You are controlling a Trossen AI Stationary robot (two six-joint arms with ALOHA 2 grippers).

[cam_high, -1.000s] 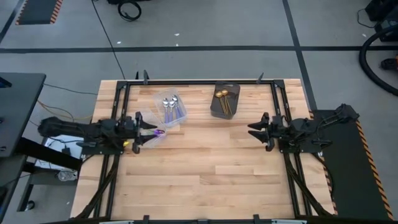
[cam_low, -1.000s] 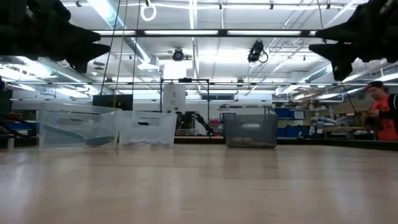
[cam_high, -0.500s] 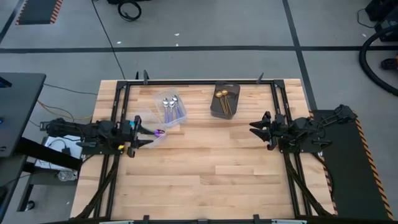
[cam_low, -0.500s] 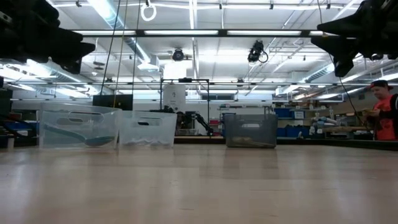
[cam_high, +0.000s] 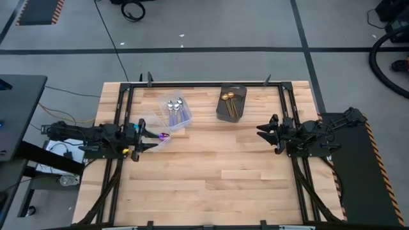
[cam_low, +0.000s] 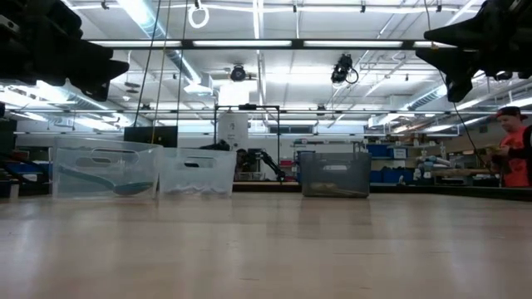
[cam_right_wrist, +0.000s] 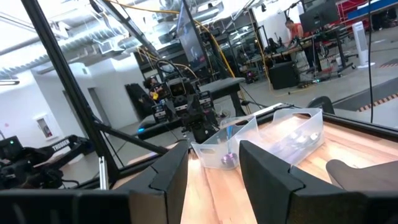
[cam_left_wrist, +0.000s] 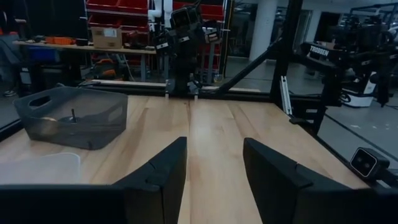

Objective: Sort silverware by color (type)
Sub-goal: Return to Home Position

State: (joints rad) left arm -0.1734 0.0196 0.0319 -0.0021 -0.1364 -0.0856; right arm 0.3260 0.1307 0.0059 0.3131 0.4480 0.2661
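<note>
- Judging from above, we take the sorting as done: no spoon lies loose on the table.
- We find the gold spoons in the dark grey box and the silver spoons with lilac handles in a clear tub. The purple-blue spoons are in the second clear tub, touching the first.
- We see slim, shiny pieces lying flat; how many lie in each container we cannot tell.
- The left gripper hovers just beside the second clear tub, fingers partly open with nothing between them.
- The right gripper hangs well apart from all three containers, likewise open and empty.
- We judge that only parking the arms is left.
</note>
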